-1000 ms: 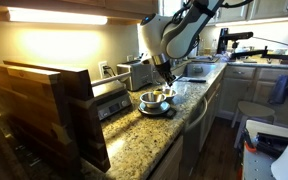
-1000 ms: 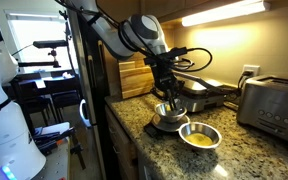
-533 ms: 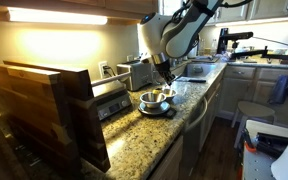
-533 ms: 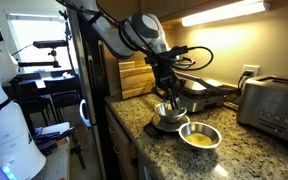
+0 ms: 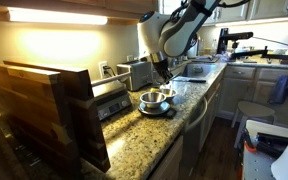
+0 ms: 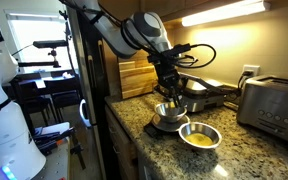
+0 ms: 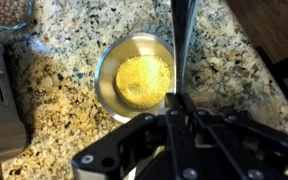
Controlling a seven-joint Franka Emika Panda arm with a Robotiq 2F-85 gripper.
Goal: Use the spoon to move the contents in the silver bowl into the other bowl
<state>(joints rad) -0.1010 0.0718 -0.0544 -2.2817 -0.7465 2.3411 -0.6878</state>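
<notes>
Only a slight shift of my arm since the earlier frames: my gripper (image 7: 177,106) stays clamped on the slim metal spoon (image 7: 182,45). The round shiny steel bowl (image 7: 105,80) of yellow grainy contents (image 7: 142,80) sits on the speckled granite countertop (image 7: 69,125), just beside the spoon. The spoon's handle end is cut off at the wrist view's top edge. In both exterior views the spoon is too small to make out.

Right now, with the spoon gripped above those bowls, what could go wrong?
The gripper is shut on the spoon by its thin handle, so it could twist and scatter the yellow grains onto the counter. The silver bowl sits unsecured not far from the counter's front edge; a nudge from the spoon might slide or tip it.
</notes>
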